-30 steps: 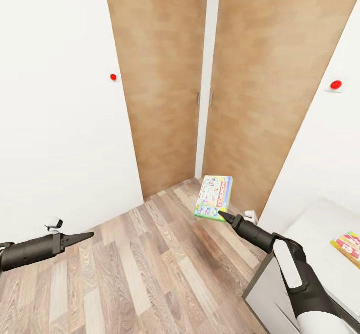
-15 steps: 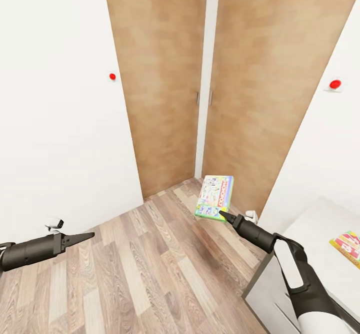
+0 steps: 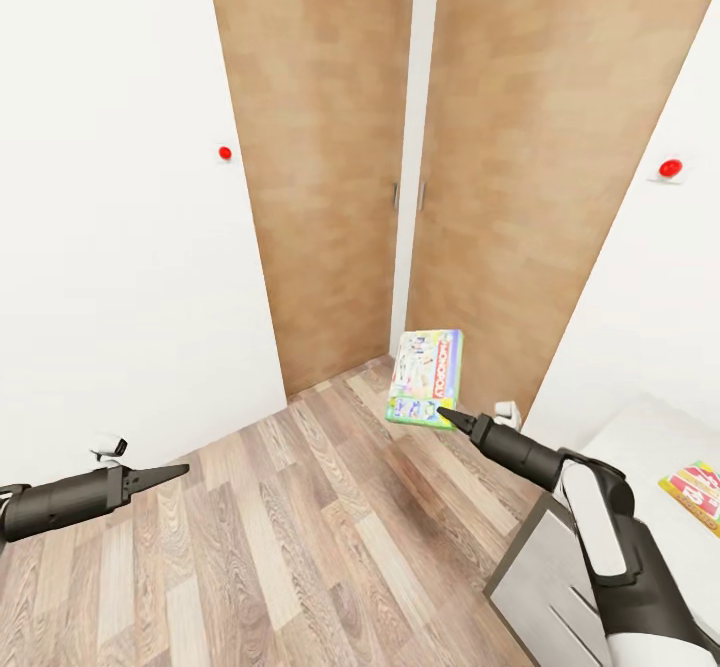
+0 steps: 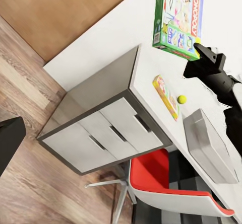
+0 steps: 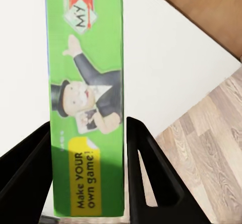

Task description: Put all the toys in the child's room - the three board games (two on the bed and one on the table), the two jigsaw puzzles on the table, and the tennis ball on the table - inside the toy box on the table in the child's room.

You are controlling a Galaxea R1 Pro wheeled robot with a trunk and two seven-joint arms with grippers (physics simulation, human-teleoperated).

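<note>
- The flat green cardboard board game box (image 3: 427, 378) hangs in the air over the wooden plank floor (image 3: 300, 537), pinched at one short edge by the right gripper (image 3: 443, 414).
- Likely light and stiff, but glossy; an edge hold could let it swing.
- The left gripper (image 3: 178, 469) looks open and empty.
- The light grey toy box (image 4: 209, 146) waits on the white-topped table (image 4: 146, 83).

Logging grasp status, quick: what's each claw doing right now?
Left claw: open, empty.
Right claw: closed on the green Monopoly board game.
</note>
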